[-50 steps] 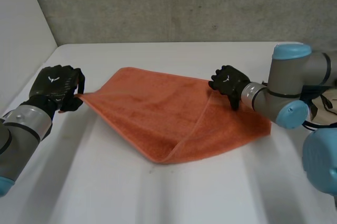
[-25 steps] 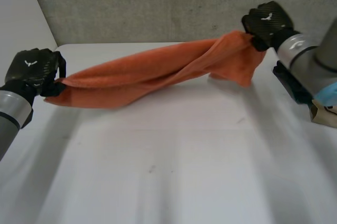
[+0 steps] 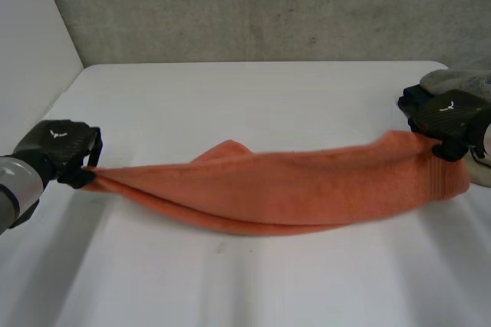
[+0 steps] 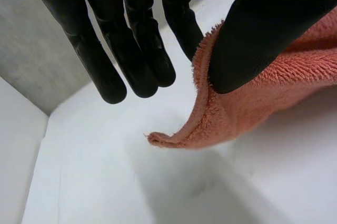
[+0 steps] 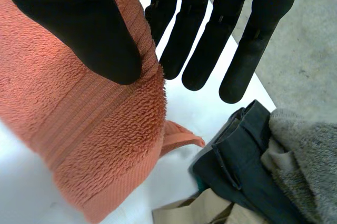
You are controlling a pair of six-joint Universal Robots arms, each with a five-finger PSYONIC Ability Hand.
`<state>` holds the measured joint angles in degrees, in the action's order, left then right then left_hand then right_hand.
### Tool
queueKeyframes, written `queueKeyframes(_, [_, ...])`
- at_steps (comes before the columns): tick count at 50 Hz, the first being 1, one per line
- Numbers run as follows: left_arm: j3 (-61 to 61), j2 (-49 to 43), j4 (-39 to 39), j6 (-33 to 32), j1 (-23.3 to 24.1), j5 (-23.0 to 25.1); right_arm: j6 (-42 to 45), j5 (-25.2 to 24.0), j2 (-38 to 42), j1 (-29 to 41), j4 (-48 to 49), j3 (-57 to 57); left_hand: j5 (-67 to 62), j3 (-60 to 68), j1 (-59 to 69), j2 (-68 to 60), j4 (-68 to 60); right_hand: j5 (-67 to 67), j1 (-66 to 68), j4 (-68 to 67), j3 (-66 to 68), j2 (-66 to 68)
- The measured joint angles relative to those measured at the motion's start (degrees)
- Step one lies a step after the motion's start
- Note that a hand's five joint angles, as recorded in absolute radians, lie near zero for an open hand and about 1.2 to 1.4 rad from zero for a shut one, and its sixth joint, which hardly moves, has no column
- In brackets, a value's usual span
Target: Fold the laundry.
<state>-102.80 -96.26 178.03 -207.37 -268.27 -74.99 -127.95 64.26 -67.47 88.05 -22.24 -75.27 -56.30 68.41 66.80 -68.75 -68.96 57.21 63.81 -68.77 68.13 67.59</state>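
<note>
Bare lab-like test space, rough grey concrete wall [image 3: 268, 4], plain white table [image 3: 253, 281]

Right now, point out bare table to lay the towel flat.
Bare table lies between the orange towel and the far wall, and again on the towel's near side. Crowded by the right hand, where a clothes pile sits.

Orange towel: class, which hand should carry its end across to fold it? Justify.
Probably the right hand: it pinches the towel at an end beside other piled clothes, while the left hand holds its end over bare table, a clearer landing spot.
</note>
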Motion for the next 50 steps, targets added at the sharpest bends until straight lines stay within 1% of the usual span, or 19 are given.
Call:
queueKeyframes(3, [3.71, -4.14, -1.89, -3.13, 1.1, -0.96, -2.9, 0.26, 1.99, 1.91, 1.05, 2.25, 0.0, 0.0, 0.0, 0.0, 0.0, 0.11, 0.0, 0.0, 0.0, 0.0])
queueKeyframes(7, [9.33, -8.02, -1.61, -3.95, 2.73, -1.36, -5.46, 1.0, 3.98, 5.03, 4.21, 5.73, -0.01, 0.0, 0.0, -0.01, 0.0, 0.26, 0.0, 0.0, 0.0, 0.0])
queueKeyframes(9, [13.26, -9.76, -0.37, -3.69, 3.49, -1.71, -7.08, 1.96, 4.83, 6.56, 7.07, 8.23, 0.0, 0.01, 0.0, -0.01, 0.0, 0.26, 0.0, 0.0, 0.05, 0.0])
queueKeyframes(12, [22.36, -12.03, 4.58, -1.82, 4.17, -3.5, -12.84, 5.97, 6.06, 8.94, 17.07, 14.3, 0.0, 0.04, 0.0, -0.04, -0.01, 0.26, 0.0, -0.02, 0.23, 0.0])
queueKeyframes(16, [33.49, -12.74, 14.76, 3.57, 3.69, -7.37, -22.52, 12.3, 6.15, 9.96, 33.65, 19.62, 0.0, 0.04, 0.0, -0.05, -0.01, 0.26, 0.0, -0.03, 0.24, 0.0])
queueKeyframes(17, [35.79, -12.58, 17.8, 5.63, 3.47, -8.3, -26.54, 14.57, 5.83, 10.02, 40.92, 20.59, 0.0, 0.04, 0.0, -0.05, -0.02, 0.26, 0.0, -0.04, 0.24, 0.0])
queueKeyframes(18, [37.21, -12.42, 20.02, 7.27, 3.31, -8.89, -28.35, 15.49, 5.66, 10.02, 44.34, 20.81, 0.0, 0.04, 0.0, -0.05, -0.02, 0.26, 0.0, -0.04, 0.24, 0.0])
queueKeyframes(20, [40.22, -11.9, 25.78, 12.08, 2.9, -9.99, -33.44, 17.72, 5.07, 9.94, 54.74, 20.78, 0.0, 0.05, 0.0, -0.05, -0.02, 0.26, 0.0, -0.05, 0.24, 0.0])
queueKeyframes(21, [40.22, -11.9, 25.78, 12.08, 2.9, -9.99, -33.44, 17.72, 5.07, 9.94, 54.74, 20.78, 0.0, 0.05, 0.0, -0.05, -0.02, 0.26, 0.0, -0.05, 0.24, 0.0])
queueKeyframes(22, [41.65, -11.41, 29.83, 16.22, 2.68, -10.32, -36.25, 18.49, 4.69, 9.87, 61.42, 20.07, 0.0, 0.05, 0.0, -0.05, -0.02, 0.26, 0.0, -0.04, 0.24, 0.0])
queueKeyframes(26, [41.41, -10.71, 34.33, 21.96, 2.55, -9.97, -39.21, 17.25, 4.64, 10.0, 70.13, 17.41, 0.0, 0.05, 0.0, -0.05, -0.02, 0.52, 0.0, -0.04, 0.24, 0.0])
queueKeyframes(30, [38.13, -10.48, 34.67, 22.12, 2.53, -9.68, -39.36, 14.66, 5.46, 10.22, 71.0, 14.89, -0.47, 0.05, 0.0, -0.05, -0.01, 0.65, 0.0, -0.05, 0.24, 0.0])
queueKeyframes(35, [29.57, -10.46, 34.23, 18.98, 2.41, -9.45, -38.66, 11.61, 7.4, 10.13, 68.07, 10.9, -0.47, 0.05, 0.0, -0.05, -0.02, 0.67, 0.0, -0.05, 0.24, 0.0])
queueKeyframes(39, [20.25, -10.78, 34.69, 17.22, 2.67, -7.72, -37.33, 8.8, 9.22, 9.23, 64.22, 5.39, -0.47, 0.05, 0.0, -0.06, -0.01, 0.67, 0.0, -0.06, 0.24, 0.0])
queueKeyframes(43, [11.42, -11.4, 35.76, 16.39, 3.21, -4.32, -34.59, 5.33, 10.5, 7.93, 60.69, -0.7, -0.47, 0.05, 0.0, -0.07, -0.01, 0.63, 0.0, -0.06, 0.24, 0.0])
queueKeyframes(44, [7.41, -11.76, 36.46, 15.86, 3.46, -2.46, -32.92, 3.89, 10.83, 7.3, 59.16, -3.15, -0.47, 0.05, 0.0, -0.07, -0.01, 0.67, 0.0, -0.05, 0.24, 0.0])
queueKeyframes(45, [6.79, -11.82, 36.58, 15.76, 3.5, -2.17, -32.22, 3.3, 10.94, 7.03, 58.56, -4.07, -0.47, 0.05, 0.0, -0.07, -0.01, 0.67, 0.0, -0.06, 0.24, 0.0])
queueKeyframes(46, [3.43, -12.1, 37.36, 14.97, 3.64, -0.51, -30.16, 1.99, 11.05, 6.31, 56.81, -6.23, -0.47, 0.05, 0.0, -0.08, -0.01, 0.67, 0.0, -0.06, 0.24, 0.0])
queueKeyframes(50, [-2.68, -12.43, 38.91, 12.28, 3.56, 2.56, -23.68, -0.64, 10.76, 4.24, 50.4, -10.46, -0.47, 0.05, 0.0, -0.09, -0.01, 0.67, 0.0, -0.06, 0.24, 0.0])
